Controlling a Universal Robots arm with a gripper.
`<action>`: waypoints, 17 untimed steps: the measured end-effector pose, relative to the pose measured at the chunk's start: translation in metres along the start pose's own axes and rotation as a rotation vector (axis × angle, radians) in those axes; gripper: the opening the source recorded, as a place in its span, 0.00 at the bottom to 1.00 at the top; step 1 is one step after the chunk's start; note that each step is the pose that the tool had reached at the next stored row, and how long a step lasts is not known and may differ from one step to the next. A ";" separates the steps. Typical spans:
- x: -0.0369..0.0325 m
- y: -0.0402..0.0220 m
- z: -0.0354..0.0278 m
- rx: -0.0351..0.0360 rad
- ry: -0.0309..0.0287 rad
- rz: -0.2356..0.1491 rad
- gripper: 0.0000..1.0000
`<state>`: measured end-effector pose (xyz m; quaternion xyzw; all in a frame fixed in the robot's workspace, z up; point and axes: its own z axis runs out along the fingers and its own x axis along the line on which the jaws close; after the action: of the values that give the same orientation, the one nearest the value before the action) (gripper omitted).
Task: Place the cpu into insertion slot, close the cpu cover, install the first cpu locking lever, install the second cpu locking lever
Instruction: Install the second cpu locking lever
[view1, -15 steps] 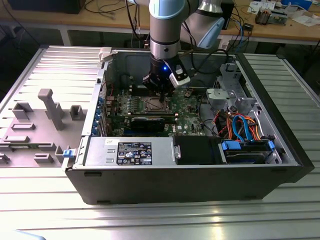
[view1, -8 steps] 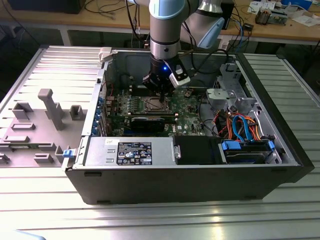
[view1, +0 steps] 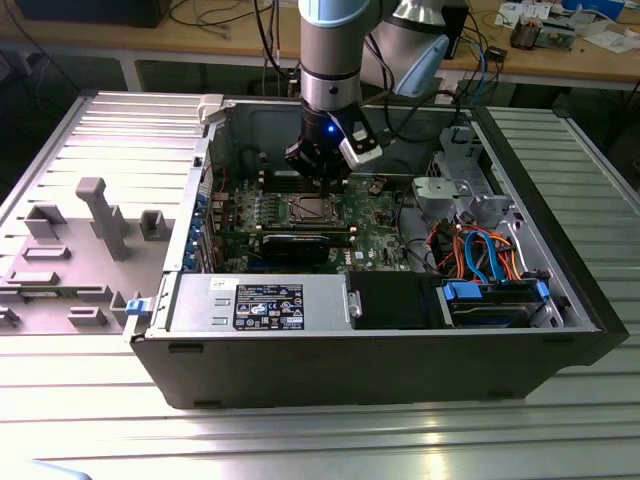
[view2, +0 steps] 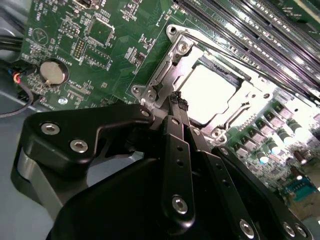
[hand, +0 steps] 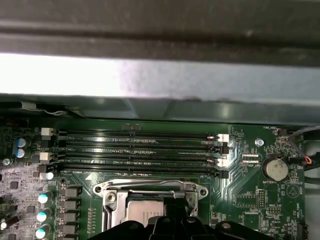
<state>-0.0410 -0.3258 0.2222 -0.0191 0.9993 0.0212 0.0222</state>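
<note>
Black two-fingered gripper (view2: 176, 100), fingers pressed together and holding nothing, tips poised just over the rim of the square silvery metal cpu cover (view2: 172, 67) (closed flat over the dull silver-grey cpu (view2: 207, 92) seated in the insertion slot on the green motherboard (view2: 115, 40)).

The exterior view stands off from the open case (view1: 400, 350), looking down at an angle across the whole board (view1: 300, 215) and arm (view1: 332, 60). The second wrist view sits right behind the tool (view2: 176, 102), tilted, facing the socket (view2: 210, 92) close up. The first wrist view looks across the memory slots (hand: 140, 152) toward the case wall. Both wrist views share the socket (hand: 150, 200) and coin cell (hand: 276, 169).
</note>
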 end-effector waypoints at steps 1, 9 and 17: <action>-0.0001 0.0000 -0.0017 0.0002 0.0001 0.000 0.11; 0.0002 -0.0077 -0.0021 0.0014 0.0001 0.000 0.11; 0.0009 -0.0257 -0.0019 0.0031 0.0002 0.000 0.11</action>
<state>-0.0410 -0.3516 0.2230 -0.0191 0.9994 0.0197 0.0221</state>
